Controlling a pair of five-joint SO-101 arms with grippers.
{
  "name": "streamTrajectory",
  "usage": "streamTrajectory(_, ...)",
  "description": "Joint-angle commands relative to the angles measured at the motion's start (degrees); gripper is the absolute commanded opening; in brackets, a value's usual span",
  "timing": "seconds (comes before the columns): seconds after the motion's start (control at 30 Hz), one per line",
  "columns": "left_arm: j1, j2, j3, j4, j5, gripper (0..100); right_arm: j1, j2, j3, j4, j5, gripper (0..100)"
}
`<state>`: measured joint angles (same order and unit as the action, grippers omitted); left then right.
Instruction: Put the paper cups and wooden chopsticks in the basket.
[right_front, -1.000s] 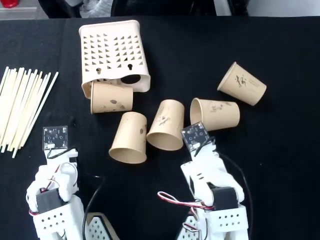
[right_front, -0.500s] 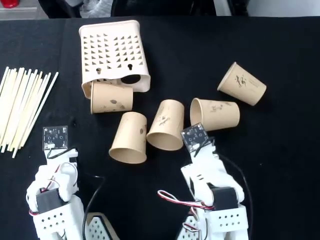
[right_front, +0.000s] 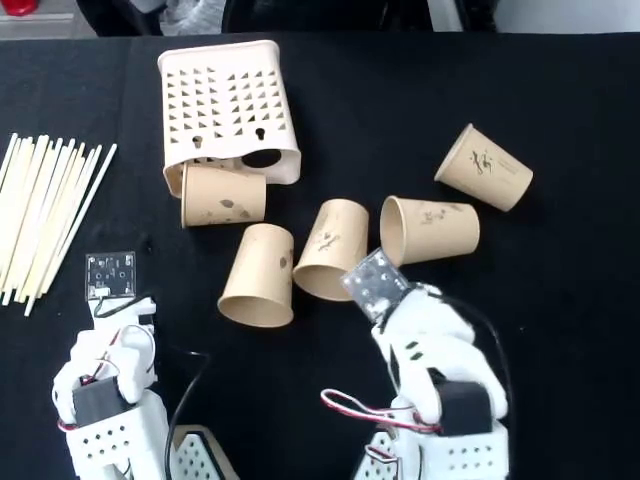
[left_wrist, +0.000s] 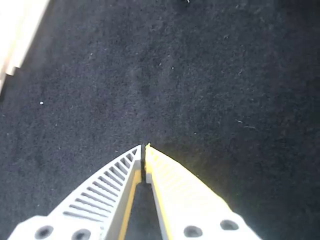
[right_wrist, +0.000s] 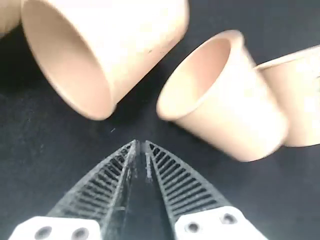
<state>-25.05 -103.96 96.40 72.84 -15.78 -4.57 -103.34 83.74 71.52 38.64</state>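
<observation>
Five tan paper cups (right_front: 333, 248) lie tipped on their sides mid-frame, with small dark prints on their walls. My right end effector (right_wrist: 141, 142) and left end effector (left_wrist: 144, 146) are closed, empty.

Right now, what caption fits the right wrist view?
Shut right gripper facing tipped cups on the black table.

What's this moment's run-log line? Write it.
left jaws shut | right jaws shut, facing two of five paper cups | all lying on table | chopsticks left of basket
</observation>
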Motion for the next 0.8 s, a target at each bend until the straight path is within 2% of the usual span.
streamTrajectory(0.0, 0.3, -0.3, 1.0, 0.3, -0.3, 3, 0.7, -3.5, -6.8, 1.3, 2.4, 15.2)
streamTrajectory(0.1, 0.3, -0.3, 1.0, 0.3, -0.3, 3, 0.7, -0.9, -10.0, 1.1, 6.5, 22.8)
streamTrajectory(0.33, 0.3, -0.3, 1.0, 0.3, -0.3, 3, 0.6, 22.6, -24.7, -6.4, 7.6, 22.6)
streamTrajectory(0.53, 0.3, -0.3, 1.0, 0.3, -0.3, 3, -8.1, 45.0, -40.5, -8.2, 7.5, 22.7)
streamTrajectory(0.63, 0.3, -0.3, 1.0, 0.3, -0.3, 3, -12.7, 53.8, -43.9, -14.7, 6.2, 22.5)
streamTrajectory(0.77, 0.3, -0.3, 1.0, 0.3, -0.3, 3, -17.1, 63.3, -43.8, -29.3, 4.7, 22.3)
